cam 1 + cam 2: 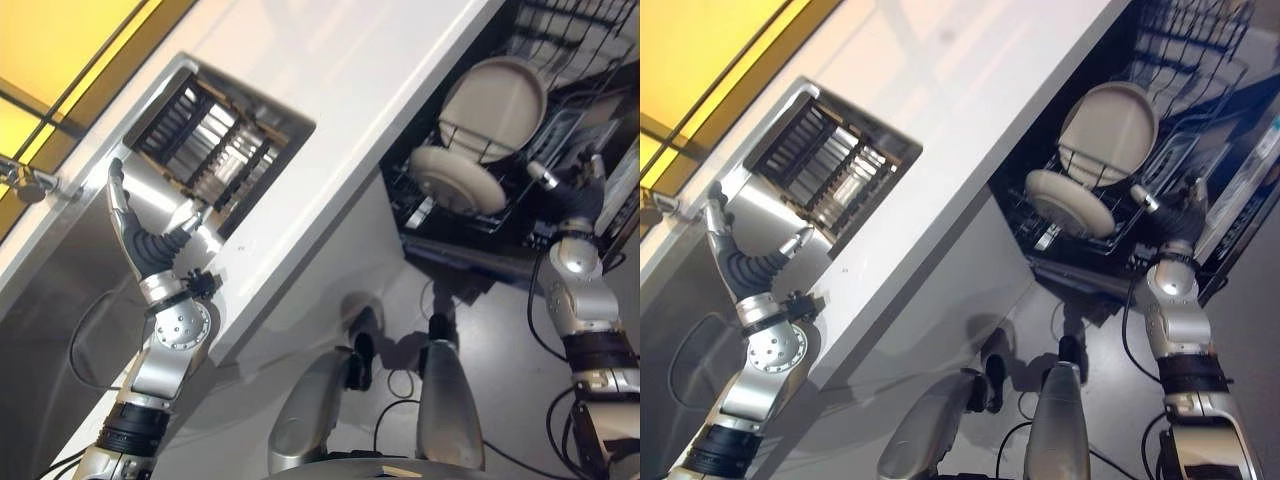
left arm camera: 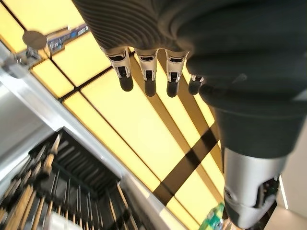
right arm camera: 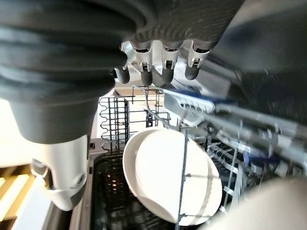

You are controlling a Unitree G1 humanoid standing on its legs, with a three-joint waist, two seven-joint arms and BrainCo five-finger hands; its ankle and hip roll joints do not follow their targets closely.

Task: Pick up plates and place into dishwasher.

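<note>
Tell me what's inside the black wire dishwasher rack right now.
Two round cream plates stand in the black wire dishwasher rack: one tilted plate behind, one more upright plate in front. The rack's lower part is dark, its contents unclear.

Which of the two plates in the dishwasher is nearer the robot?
The lower plate, standing more upright in the rack; the other plate leans flatter, behind it.

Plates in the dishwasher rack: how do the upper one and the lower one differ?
The upper plate leans well back in the dishwasher rack, broad face toward the camera; the lower plate stands more upright, seen closer to edge-on. The upper plate sits deeper in the rack, the lower plate nearer its front edge. The right hand, holding nothing, is closer to the lower plate. Both are round, cream-white and sit between the wire tines.
</note>
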